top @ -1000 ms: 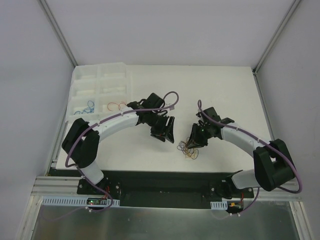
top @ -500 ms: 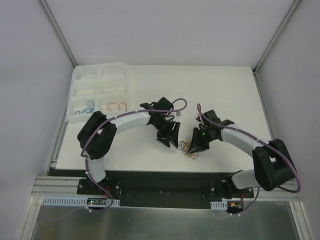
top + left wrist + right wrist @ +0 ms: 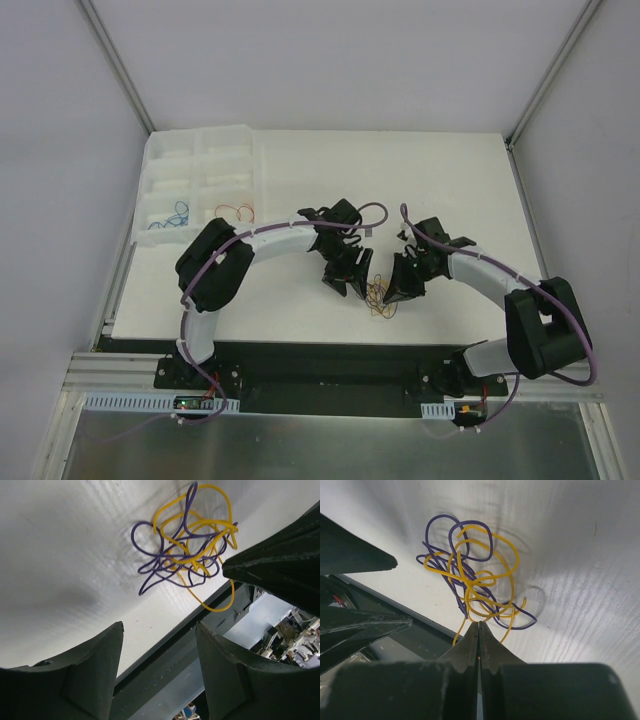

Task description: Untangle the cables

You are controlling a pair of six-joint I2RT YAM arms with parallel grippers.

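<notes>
Cables (image 3: 187,545), thin yellow and purple strands looped through one another in one loose knot, lie flat on the white table (image 3: 450,180). We see them near its near edge, about midway across, between the two grippers.

At the far left of the table stands a pale compartment tray (image 3: 170,160). One of its near compartments holds a small blue wire (image 3: 178,213), and the one to the right of it holds a reddish wire (image 3: 235,211). The far compartments look empty.

The two arms curve in from either side, so the knot is flanked closely on the left and on the right.

The left gripper (image 3: 159,630) has its fingers well apart with nothing between them. The knot lies just beyond its tips, untouched.

The right gripper (image 3: 479,626) has its fingers pressed flat together, the tip right at the edge of the knot where yellow strands run past it. We cannot tell whether a strand is pinched there.
</notes>
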